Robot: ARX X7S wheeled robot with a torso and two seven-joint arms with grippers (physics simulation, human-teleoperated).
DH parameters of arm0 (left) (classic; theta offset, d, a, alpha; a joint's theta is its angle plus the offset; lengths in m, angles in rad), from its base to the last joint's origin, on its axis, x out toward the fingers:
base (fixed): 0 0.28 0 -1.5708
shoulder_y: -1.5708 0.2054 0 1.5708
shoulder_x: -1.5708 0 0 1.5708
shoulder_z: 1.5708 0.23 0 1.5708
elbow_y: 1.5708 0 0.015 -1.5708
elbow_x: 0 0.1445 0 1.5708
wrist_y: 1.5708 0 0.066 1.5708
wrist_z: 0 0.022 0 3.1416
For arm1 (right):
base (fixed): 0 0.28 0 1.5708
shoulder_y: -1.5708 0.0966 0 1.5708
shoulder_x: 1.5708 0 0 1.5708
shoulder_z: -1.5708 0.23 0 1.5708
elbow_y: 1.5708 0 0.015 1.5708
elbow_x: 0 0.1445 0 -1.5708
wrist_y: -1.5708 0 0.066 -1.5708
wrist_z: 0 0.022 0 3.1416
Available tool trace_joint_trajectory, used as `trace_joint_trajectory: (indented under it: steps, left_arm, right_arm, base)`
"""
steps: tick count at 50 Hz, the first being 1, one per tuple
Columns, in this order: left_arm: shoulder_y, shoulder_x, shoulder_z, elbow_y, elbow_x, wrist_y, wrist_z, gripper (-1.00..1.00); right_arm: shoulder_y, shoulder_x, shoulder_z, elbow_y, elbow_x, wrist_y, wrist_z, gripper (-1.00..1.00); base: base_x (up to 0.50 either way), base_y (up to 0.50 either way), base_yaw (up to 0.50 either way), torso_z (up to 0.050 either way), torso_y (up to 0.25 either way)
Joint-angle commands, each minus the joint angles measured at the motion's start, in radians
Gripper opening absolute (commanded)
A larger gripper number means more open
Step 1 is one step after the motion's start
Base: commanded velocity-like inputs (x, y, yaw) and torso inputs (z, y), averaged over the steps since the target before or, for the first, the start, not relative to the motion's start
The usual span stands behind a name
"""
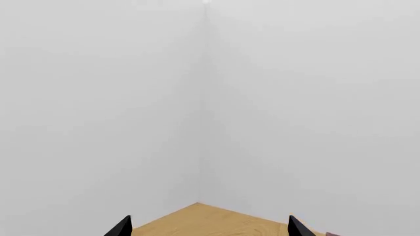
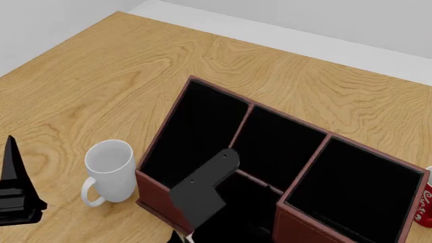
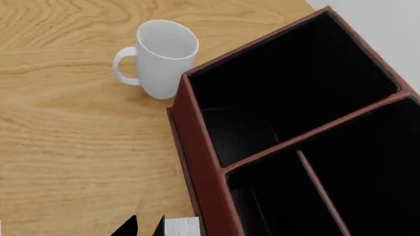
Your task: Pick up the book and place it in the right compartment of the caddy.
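Room: pale grey walls meeting in a corner, light wooden counter (image 2: 101, 76) running up to them.
Caddy: the caddy (image 2: 157, 195) sits angled on the counter, black inside; white mug (image 2: 111, 169) just beside its left end, a red can (image 2: 425, 202) at its far right.
Book: only a sliver of white page edges shows, the book (image 3: 182, 227) low at the right wrist view's edge, next to dark claw tips and close to the caddy's outer wall.
Right claw: right claw (image 3: 141, 227) appears to be open around the book, though too little shows to be sure.
Right arm pose: a flat black link crosses low over the caddy's near wall.
Left claw: left claw (image 1: 208, 228) parted and empty, pointed at the wall corner, parked by the mug.
Doing it well: I'd lift the book above the tall wall, carry it across to the right compartment (image 2: 354, 187), keep it upright, lower it straight in.
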Motion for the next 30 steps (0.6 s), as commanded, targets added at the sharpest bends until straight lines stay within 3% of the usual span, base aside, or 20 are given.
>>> trace_joint_trajectory:
  steps: [1, 30]
  left_arm:
    - [0.002, -0.004, -0.002, 0.005, -0.007, 0.001, -0.005, 1.0]
    - [0.0, -0.01, 0.019, -0.003, 0.002, 0.007, -0.015, 1.0]
  right_arm:
    - [-0.035, 0.012, -0.013, 0.021, 0.004, -0.006, 0.004, 1.0]
    - [-0.082, 0.027, -0.009, 0.141, 0.025, -0.114, -0.022, 1.0]
  base:
    - [0.0, 0.0, 0.0, 0.0, 0.0]
    - [0.0, 0.0, 0.0, 0.0, 0.0]
